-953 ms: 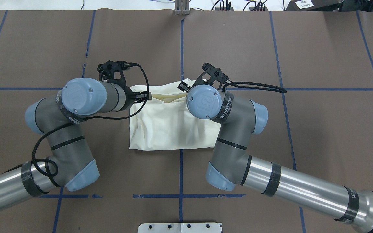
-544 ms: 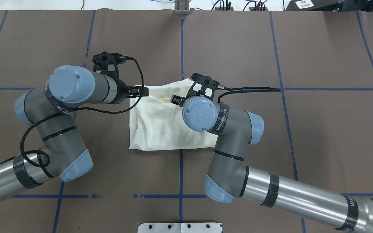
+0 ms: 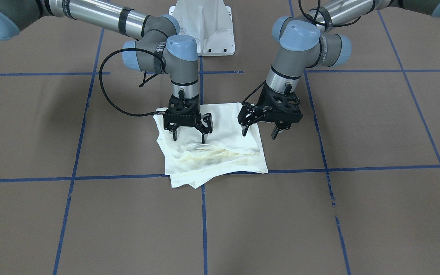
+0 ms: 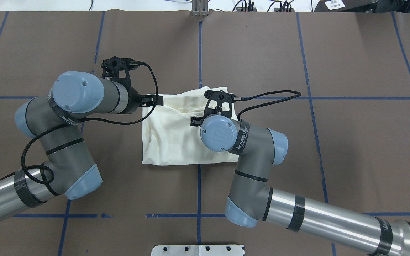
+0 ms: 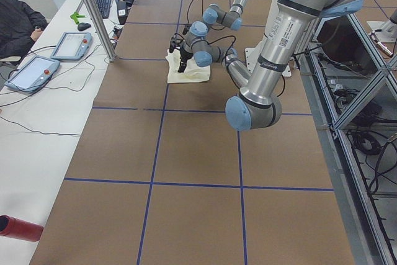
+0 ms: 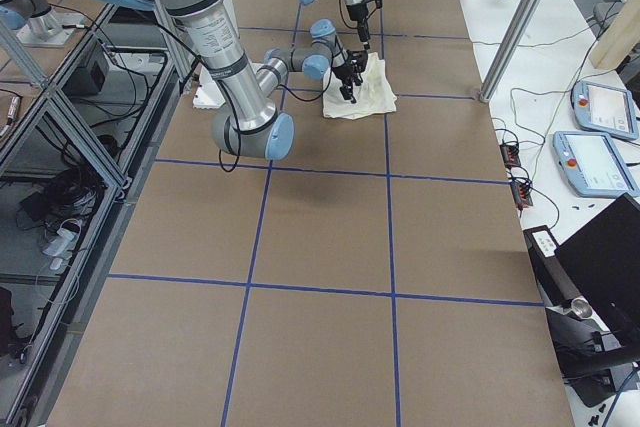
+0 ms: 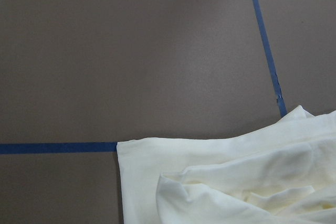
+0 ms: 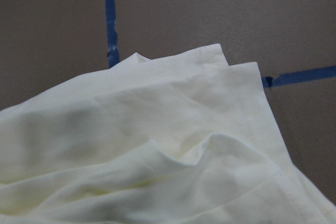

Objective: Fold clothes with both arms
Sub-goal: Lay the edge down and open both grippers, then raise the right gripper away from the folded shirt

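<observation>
Moved: right hand [image 3: 188, 138] slid back over shirt [image 3: 220, 164].
Hands: left hand [image 3: 259, 134] and right both apart, empty, probably because the fold's laid down.

Overhead: right claw [image 3: 188, 139] largely hidden; T-shirt [image 7: 220, 182] cropped by wrist-view edges.

Cream shirt [image 8: 157, 145] — rumpled, plain — lies over blue tape lines [image 8: 109, 14] on brown table [image 8: 220, 9].
</observation>
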Controlling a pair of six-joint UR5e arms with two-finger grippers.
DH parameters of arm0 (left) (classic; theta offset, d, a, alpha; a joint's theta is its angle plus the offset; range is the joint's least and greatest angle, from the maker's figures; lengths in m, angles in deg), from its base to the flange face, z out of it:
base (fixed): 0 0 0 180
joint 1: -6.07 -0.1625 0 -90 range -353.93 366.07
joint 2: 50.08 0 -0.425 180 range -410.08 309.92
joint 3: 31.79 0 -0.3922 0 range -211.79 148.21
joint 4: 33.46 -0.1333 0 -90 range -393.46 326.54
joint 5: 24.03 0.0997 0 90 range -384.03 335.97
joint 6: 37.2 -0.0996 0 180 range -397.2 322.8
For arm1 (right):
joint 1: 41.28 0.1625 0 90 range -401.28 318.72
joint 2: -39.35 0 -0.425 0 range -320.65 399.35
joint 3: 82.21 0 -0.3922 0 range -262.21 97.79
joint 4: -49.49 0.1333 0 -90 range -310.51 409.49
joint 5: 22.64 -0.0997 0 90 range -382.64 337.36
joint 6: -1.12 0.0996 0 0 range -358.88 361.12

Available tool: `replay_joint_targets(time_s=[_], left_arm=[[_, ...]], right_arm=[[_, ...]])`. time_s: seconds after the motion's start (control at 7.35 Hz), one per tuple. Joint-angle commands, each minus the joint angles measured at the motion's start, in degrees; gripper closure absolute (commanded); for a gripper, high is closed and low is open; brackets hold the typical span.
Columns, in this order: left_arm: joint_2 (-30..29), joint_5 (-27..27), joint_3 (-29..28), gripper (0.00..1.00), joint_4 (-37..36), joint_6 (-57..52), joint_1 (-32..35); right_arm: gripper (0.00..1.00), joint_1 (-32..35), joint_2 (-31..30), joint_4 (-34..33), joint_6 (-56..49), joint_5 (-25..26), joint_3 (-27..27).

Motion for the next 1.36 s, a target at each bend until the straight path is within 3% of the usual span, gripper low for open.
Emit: replay_joint_targets(time_s=[0.0,0.27,0.68,0.95,1.22], left_arm=[[0.1,0.0,0.2,0.0,0.0,0.4,0.0],[0.1,0.0,0.2,0.0,0.0,0.5,0.0],[0.1,0.0,-0.1,0.0,0.0,0.6,-1.1],[4.4,0.6,-0.7,0.03,8.2,6.9,-5.5],[6.7,1.5,-0.1,0.5,12.7,10.1,-7.8]], right_arm=[[0.0,3.8,0.6,0.1,-1.8,-0.6,-3.8],[0.0,7.2,1.1,0.1,-1.4,-1.1,-6.9],[0.0,14.1,3.3,0.6,1.5,-12.9,-5.9],[0.0,14.4,3.1,0.5,1.5,-13.4,-3.4],[0.0,14.4,2.7,0.6,1.5,-13.4,-3.3]])
